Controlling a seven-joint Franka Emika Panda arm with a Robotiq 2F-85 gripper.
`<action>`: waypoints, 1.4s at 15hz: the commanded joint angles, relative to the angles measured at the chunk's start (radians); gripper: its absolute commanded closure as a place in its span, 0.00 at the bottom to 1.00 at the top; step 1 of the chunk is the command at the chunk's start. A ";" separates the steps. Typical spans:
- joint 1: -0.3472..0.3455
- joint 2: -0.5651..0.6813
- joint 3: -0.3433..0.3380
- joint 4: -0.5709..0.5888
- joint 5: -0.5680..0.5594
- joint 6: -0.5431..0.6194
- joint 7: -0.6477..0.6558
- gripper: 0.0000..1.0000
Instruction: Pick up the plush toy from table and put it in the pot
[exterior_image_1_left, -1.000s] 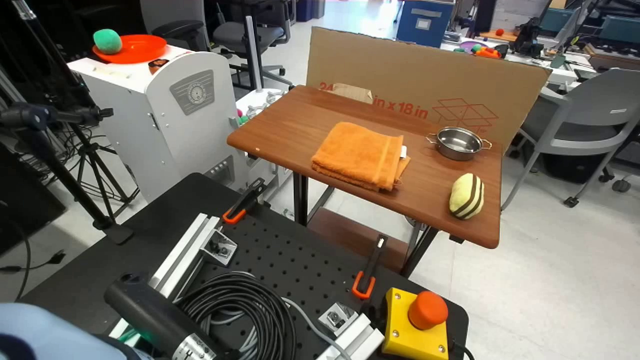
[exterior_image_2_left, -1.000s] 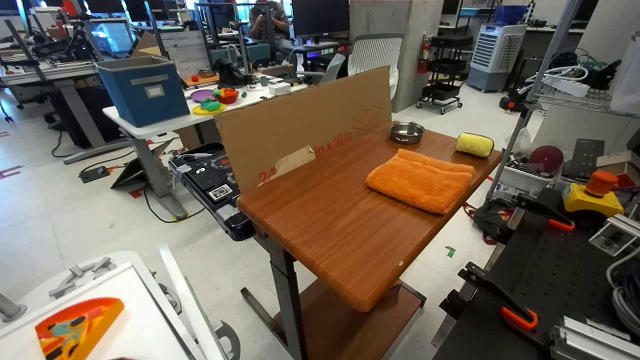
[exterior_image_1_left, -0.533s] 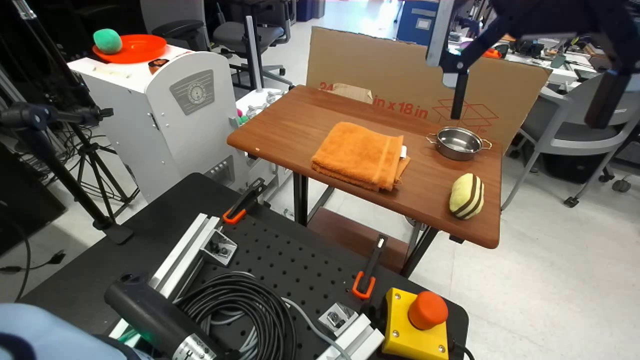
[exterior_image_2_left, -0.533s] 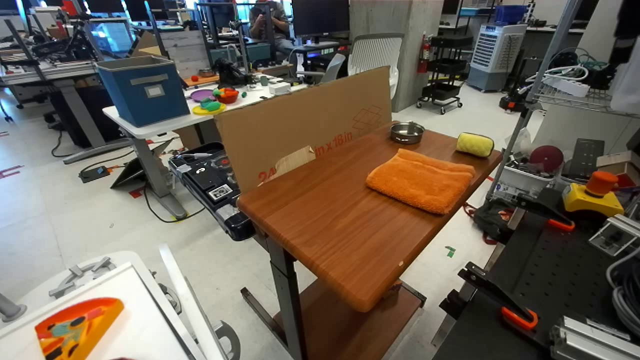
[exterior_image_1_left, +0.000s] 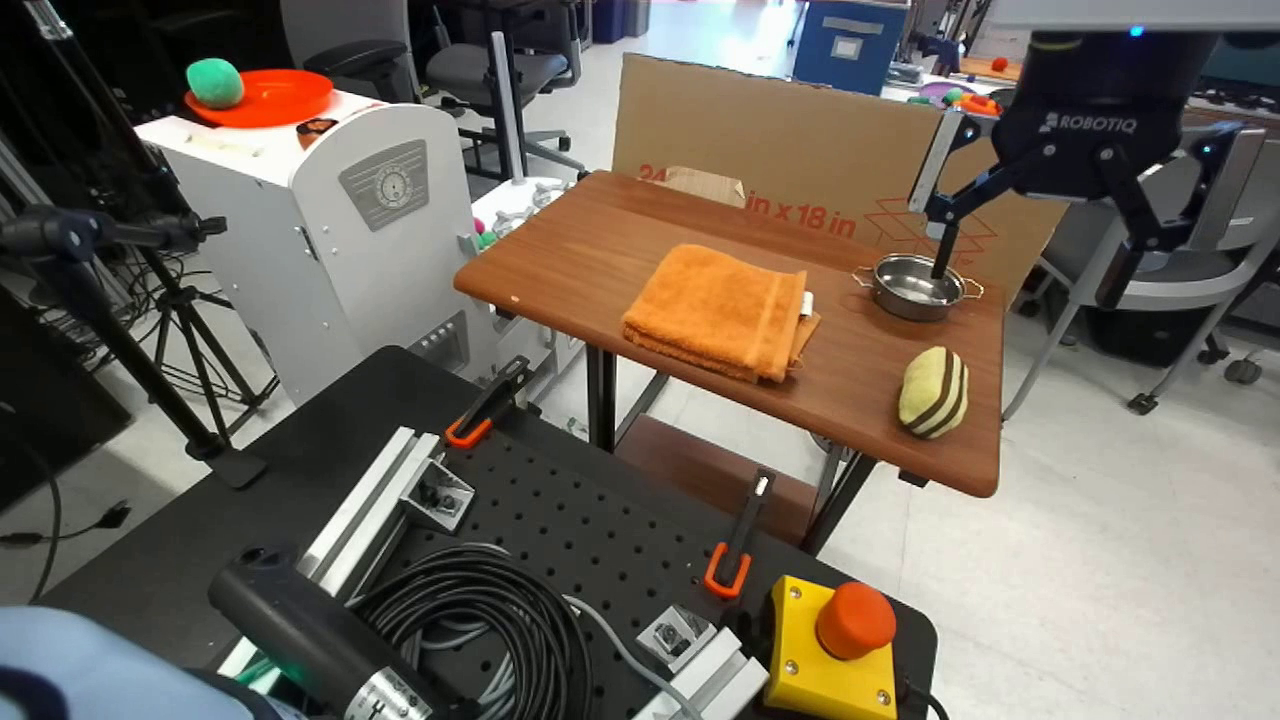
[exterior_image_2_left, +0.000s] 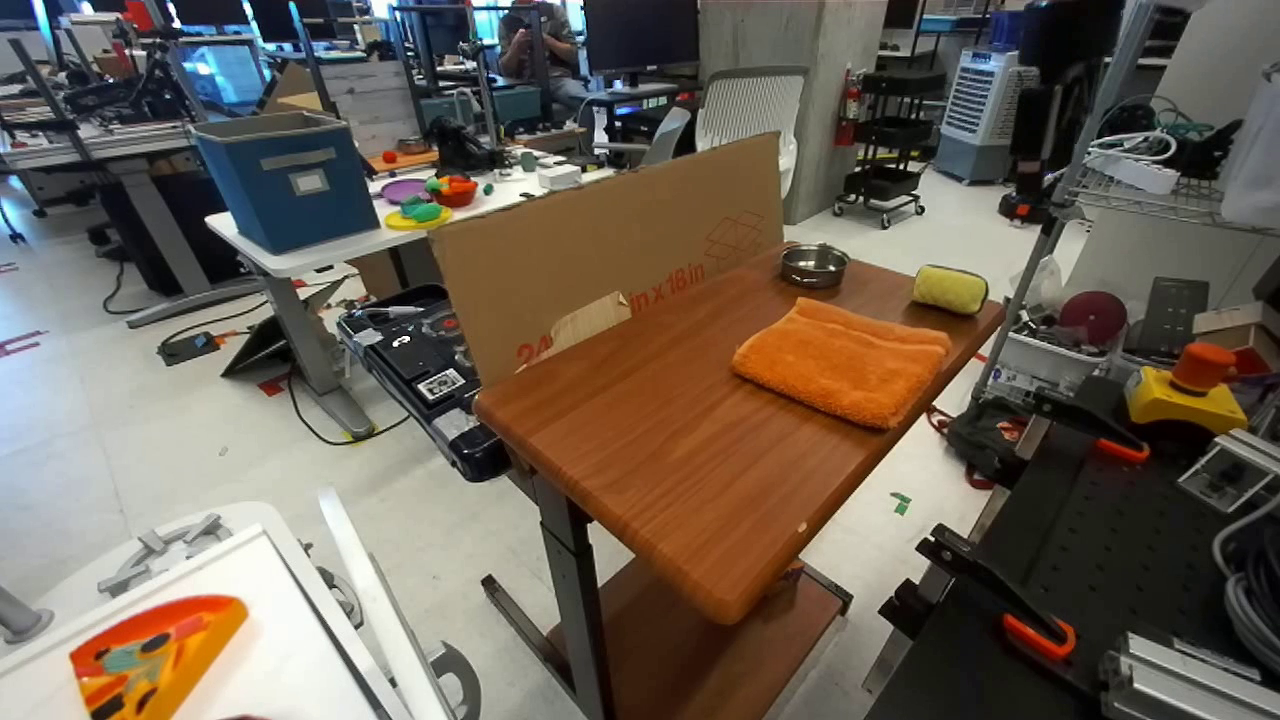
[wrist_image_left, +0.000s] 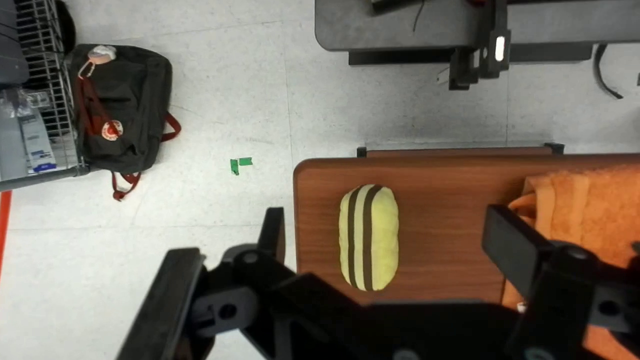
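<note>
In an exterior view we see the black-and-silver Robotiq gripper (exterior_image_1_left: 1025, 287) hanging at one o'clock from the small, oval, dark-striped yellow-green plush toy (exterior_image_1_left: 933, 393), its jaws spread wide and released. The toy rests toward four o'clock on the rectangular brown wooden table (exterior_image_1_left: 590, 250), and at twelve o'clock from the toy stands the shallow round silver metal pot (exterior_image_1_left: 902, 305). In an exterior view we find the folded, fuzzy orange cloth (exterior_image_2_left: 845, 365) at eight o'clock from the toy, the brown cardboard panel (exterior_image_2_left: 620, 250) at ten o'clock from the cloth, and the gripper well apart from the pot. In our wrist view the toy lies lengthwise from twelve to six, framed between the black fingers (wrist_image_left: 515, 250) yet apart from both, while a dark grey, red-strapped backpack (wrist_image_left: 122, 107) lies at ten o'clock.
</note>
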 joint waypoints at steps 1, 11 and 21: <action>-0.031 0.214 0.005 0.206 0.131 -0.039 -0.094 0.00; -0.076 0.497 0.070 0.384 0.193 -0.070 -0.149 0.00; -0.034 0.496 0.061 0.381 0.102 -0.106 -0.090 0.72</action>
